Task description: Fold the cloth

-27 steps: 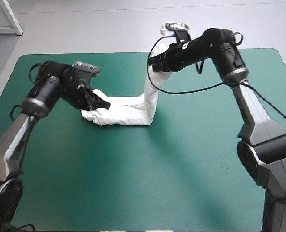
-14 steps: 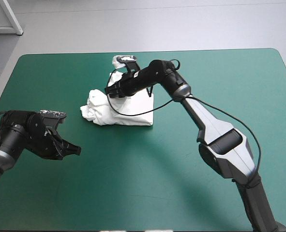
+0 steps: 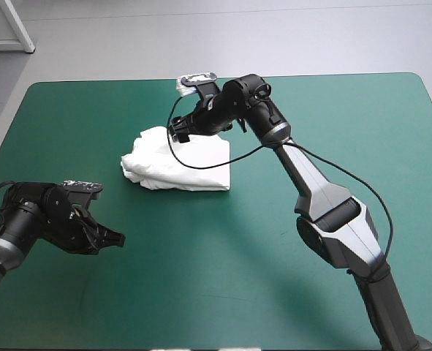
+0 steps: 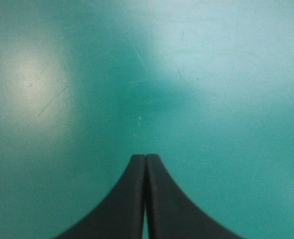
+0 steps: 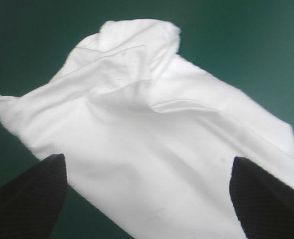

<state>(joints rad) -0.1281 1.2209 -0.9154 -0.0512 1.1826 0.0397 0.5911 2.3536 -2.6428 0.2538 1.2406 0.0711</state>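
The worktop (image 3: pixel 332 146), a wide flat surface under a teal-green cover, carries one item. The T-shirt (image 3: pixel 177 162), a white short-sleeved fabric garment, lies as a folded bundle on the far part of the worktop, left of centre and clear of every edge. In the high view its right portion forms a flat panel with fairly straight edges. Its left end is a rumpled roll of gathered layers. The right wrist view shows soft creases across the upper layer.

The right tool (image 3: pixel 180 131), two broad black fingers shaped like curved fins, hangs well above the far edge of the bundle. Its fingers (image 5: pixel 32 196) stand wide apart, with the cloth below and ahead of them and nothing gripped. The left tool (image 3: pixel 112 238), of the same black fin pattern, sits low over bare cover toward the near left part of the worktop, well apart from the T-shirt. Its fingers (image 4: pixel 134 199) meet in one pointed arch and hold nothing.

Step in hand: judged from this layout, a fold is laid and neither tool grips the cloth. The task appears well advanced, but the bundle is not yet tidy.

Next move: the rumpled left end probably needs to be flattened or brought over the flat panel. This calls for a pinch that takes all layers together at the edge, so that the upper layer does not drag out of line. The left tool must spread its fingers before any approach.
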